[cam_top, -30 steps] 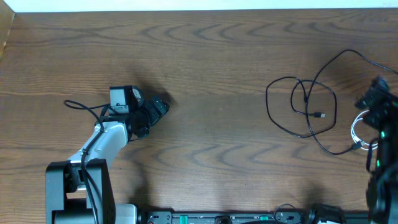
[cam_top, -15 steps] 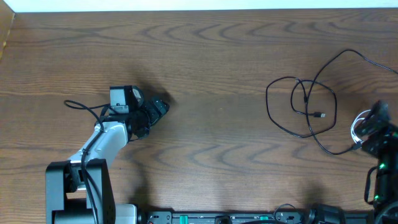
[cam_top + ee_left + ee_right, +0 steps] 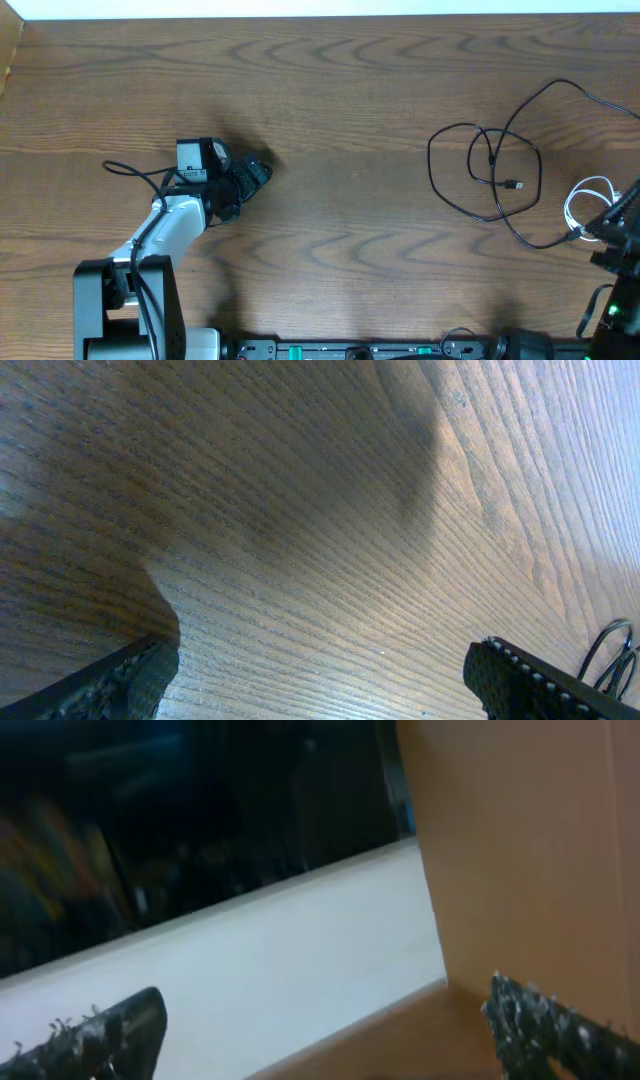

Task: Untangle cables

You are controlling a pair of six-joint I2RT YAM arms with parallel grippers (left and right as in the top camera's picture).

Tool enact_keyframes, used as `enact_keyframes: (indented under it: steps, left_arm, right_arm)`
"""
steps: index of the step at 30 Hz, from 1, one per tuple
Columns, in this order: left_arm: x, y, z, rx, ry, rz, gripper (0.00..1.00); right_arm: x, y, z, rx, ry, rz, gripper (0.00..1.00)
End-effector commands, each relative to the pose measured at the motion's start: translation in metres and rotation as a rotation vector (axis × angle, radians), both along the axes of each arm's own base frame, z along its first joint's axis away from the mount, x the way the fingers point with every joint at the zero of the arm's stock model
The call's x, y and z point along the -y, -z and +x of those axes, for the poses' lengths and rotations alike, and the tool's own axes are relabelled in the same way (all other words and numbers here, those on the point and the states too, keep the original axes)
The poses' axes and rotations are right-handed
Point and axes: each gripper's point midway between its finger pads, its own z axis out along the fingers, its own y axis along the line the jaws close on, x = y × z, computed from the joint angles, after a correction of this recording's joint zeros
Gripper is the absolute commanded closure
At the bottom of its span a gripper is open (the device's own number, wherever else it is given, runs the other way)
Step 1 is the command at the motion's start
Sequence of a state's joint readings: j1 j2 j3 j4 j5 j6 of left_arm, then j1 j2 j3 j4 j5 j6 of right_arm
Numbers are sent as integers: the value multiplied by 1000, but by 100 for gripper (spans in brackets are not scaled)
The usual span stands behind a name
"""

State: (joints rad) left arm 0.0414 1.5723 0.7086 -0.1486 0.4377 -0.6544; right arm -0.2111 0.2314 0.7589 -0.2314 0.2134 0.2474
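The black cables [image 3: 491, 160] lie in overlapping loops on the right part of the wooden table [image 3: 350, 90], one small plug end [image 3: 516, 185] resting inside a loop. A short white cable [image 3: 570, 205] curls beside them near the right edge. My right arm [image 3: 622, 232] sits at the right edge, just past the white cable. In its wrist view the right gripper [image 3: 330, 1040] is open, empty and aimed off the table. My left gripper [image 3: 255, 172] rests low over bare wood at the left, far from the cables. It is open [image 3: 325, 690] with nothing between its fingers [image 3: 120, 685].
Thin dark cable loops [image 3: 612, 650] show at the far right of the left wrist view. A brown panel [image 3: 530, 850], a pale surface [image 3: 250, 960] and a large dark area fill the right wrist view. A thick black wire [image 3: 135, 172] trails from the left arm.
My right arm has pulled back toward the near right edge, uncovering the white cable. The left arm and the black cables have not moved.
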Motion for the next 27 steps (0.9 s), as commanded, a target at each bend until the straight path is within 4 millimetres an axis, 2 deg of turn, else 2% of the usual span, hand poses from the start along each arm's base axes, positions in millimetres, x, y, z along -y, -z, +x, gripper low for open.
enact_keyframes:
  steps: [1, 5, 10, 18, 26, 27]
  left_arm:
    - [-7, 2, 1, -2, -14, 34, 2]
    - [-7, 2, 1, -2, -14, 34, 2]
    - [-7, 2, 1, -2, -14, 34, 2]
    - [-7, 2, 1, -2, -14, 34, 2]
    - [-7, 2, 1, -2, -14, 34, 2]
    - [-7, 2, 1, -2, -14, 34, 2]
  right_arm:
    - [0, 17, -2, 50, 7, -19, 1]
    - [1, 44, 4, 77, 7, -25, 1]
    - [6, 94, 23, 9, 6, -10, 1]
    - [11, 148, 47, -12, 6, -6, 1]
    - [14, 211, 63, -154, 6, 24, 1]
    - [14, 212, 63, -160, 5, 25, 1]
